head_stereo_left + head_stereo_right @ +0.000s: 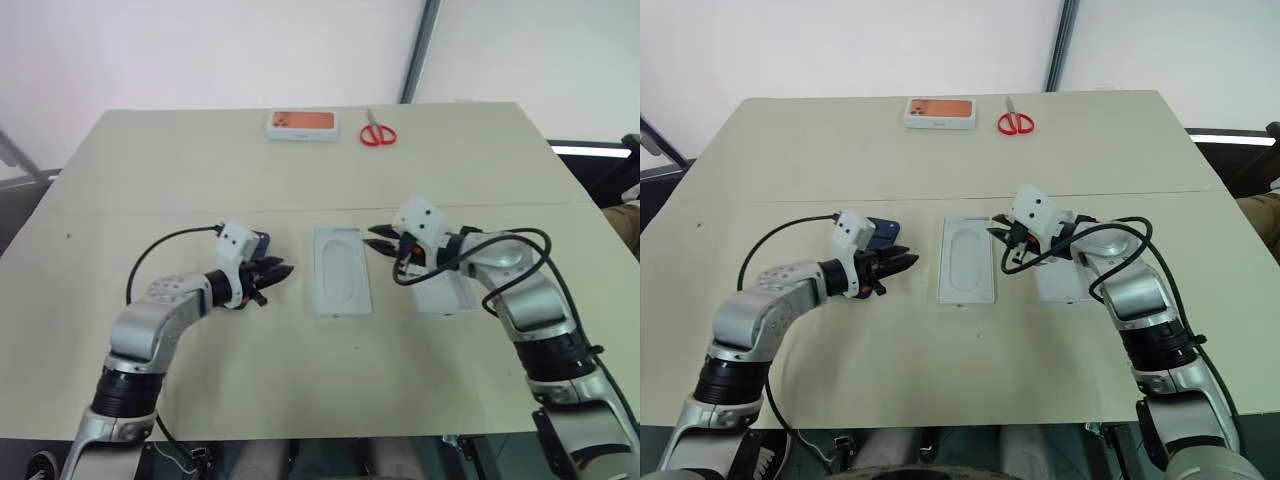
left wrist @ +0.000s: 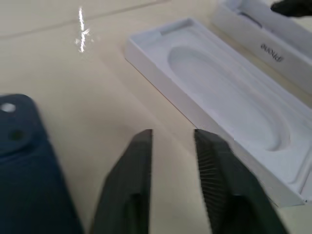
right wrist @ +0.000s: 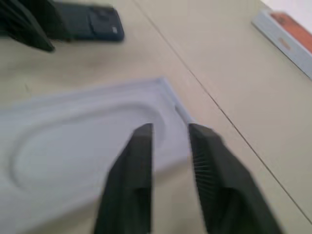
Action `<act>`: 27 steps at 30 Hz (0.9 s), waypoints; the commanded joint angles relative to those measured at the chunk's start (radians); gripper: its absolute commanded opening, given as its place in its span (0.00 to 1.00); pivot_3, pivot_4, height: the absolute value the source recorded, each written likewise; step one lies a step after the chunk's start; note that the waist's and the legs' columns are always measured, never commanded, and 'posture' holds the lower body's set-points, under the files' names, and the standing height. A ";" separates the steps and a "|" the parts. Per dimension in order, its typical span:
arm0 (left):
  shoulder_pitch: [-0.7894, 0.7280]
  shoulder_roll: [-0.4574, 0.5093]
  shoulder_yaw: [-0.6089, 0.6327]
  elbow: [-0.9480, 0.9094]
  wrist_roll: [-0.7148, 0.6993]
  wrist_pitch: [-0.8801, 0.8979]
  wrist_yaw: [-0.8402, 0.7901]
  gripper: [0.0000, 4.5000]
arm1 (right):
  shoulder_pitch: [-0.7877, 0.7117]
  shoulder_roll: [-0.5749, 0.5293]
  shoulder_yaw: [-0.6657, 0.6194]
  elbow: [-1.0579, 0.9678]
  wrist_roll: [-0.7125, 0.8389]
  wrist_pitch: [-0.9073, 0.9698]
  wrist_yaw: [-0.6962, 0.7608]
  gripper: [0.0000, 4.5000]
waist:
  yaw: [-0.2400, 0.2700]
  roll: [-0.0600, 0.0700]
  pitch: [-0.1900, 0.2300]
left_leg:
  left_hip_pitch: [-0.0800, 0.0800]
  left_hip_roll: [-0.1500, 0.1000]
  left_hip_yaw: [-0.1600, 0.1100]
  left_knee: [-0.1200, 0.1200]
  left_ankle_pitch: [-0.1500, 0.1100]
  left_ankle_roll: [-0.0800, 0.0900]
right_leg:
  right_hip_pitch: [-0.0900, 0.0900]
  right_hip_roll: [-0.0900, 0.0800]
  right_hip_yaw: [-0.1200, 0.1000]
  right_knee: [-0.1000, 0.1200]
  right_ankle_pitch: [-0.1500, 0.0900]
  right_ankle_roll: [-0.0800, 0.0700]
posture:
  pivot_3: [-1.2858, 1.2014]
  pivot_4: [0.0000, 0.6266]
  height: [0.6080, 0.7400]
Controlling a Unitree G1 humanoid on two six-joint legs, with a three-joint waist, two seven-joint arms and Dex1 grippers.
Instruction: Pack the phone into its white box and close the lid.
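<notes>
We start nearest us, with the left gripper [image 1: 280, 271] low over the table [image 1: 150, 170] at about 8 o'clock from the centre. Its wrist view gives us what the head views cannot: the two black fingers [image 2: 131, 180] stand a little apart with bare table between them, gripping nothing. That view also brings up the phone [image 2: 29, 170], dark blue, lying flat just beside the fingers; from the head we catch only a blue corner of it behind the wrist housing.

The right gripper [image 1: 377, 240] hangs at about 3 o'clock, pointing inward. From its own wrist we see its fingers [image 3: 136, 170] likewise parted by a small gap and empty, hovering by the far right corner of the box.

Between the two grippers, at the centre, lies the box [image 1: 340, 271], open side up. We see a moulded oval hollow in its floor and nothing in it; the phone is outside it, to its 9 o'clock.

At 3 o'clock from the box, partly under the right arm, sits the lid [image 1: 442, 297]. The left wrist view shows lettering on its side wall [image 2: 263, 39]. We cannot tell whether anything is inside.

Far off, at 12 o'clock, we see a second box [image 1: 302, 124] with an orange picture, and red scissors [image 1: 377, 133] just to its 3 o'clock.
</notes>
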 commanded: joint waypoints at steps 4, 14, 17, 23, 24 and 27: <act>-0.051 0.102 0.153 0.066 -0.087 0.044 -0.043 1.00 | -0.044 0.090 0.055 0.003 -0.010 -0.013 -0.057 0.98 | -0.004 0.000 0.000 | 0.000 0.000 0.000 0.000 0.000 0.000 | -0.001 0.000 0.000 0.001 0.000 0.000 | 0.52 0.24 1.00; -0.070 0.304 0.320 0.270 -0.241 0.284 -0.139 1.00 | -0.110 0.321 0.207 0.068 -0.106 -0.085 -0.193 0.79 | -0.010 0.000 0.000 | -0.001 0.001 0.001 -0.001 0.001 -0.002 | -0.010 0.002 0.003 0.005 0.000 0.000 | 0.52 0.24 1.00; -0.088 0.331 0.359 0.370 -0.261 0.300 -0.159 1.00 | -0.127 0.357 0.253 0.116 -0.163 -0.133 -0.226 0.46 | -0.004 0.000 0.000 | -0.002 0.000 0.001 -0.001 0.001 -0.003 | -0.013 0.001 0.004 0.008 0.000 0.000 | 0.52 0.24 1.00; -0.112 0.366 0.333 0.532 -0.243 0.312 -0.211 1.00 | -0.125 0.413 0.349 0.203 -0.250 -0.194 -0.261 0.01 | -0.010 0.000 0.000 | -0.004 0.000 0.001 -0.001 0.002 -0.004 | -0.017 0.002 0.004 0.010 0.000 0.000 | 0.52 0.24 1.00; -0.114 0.367 0.314 0.562 -0.236 0.314 -0.227 1.00 | -0.131 0.418 0.370 0.229 -0.272 -0.198 -0.264 0.01 | -0.011 0.000 0.000 | -0.004 0.000 0.001 -0.001 0.002 -0.004 | -0.017 0.002 0.004 0.010 0.000 0.000 | 0.52 0.24 1.00; -0.128 0.357 0.286 0.612 -0.225 0.305 -0.253 1.00 | -0.146 0.423 0.406 0.288 -0.326 -0.208 -0.275 0.01 | -0.012 0.000 0.000 | -0.004 0.001 0.001 -0.001 0.003 -0.005 | -0.018 0.002 0.004 0.011 0.000 0.000 | 0.52 0.24 1.00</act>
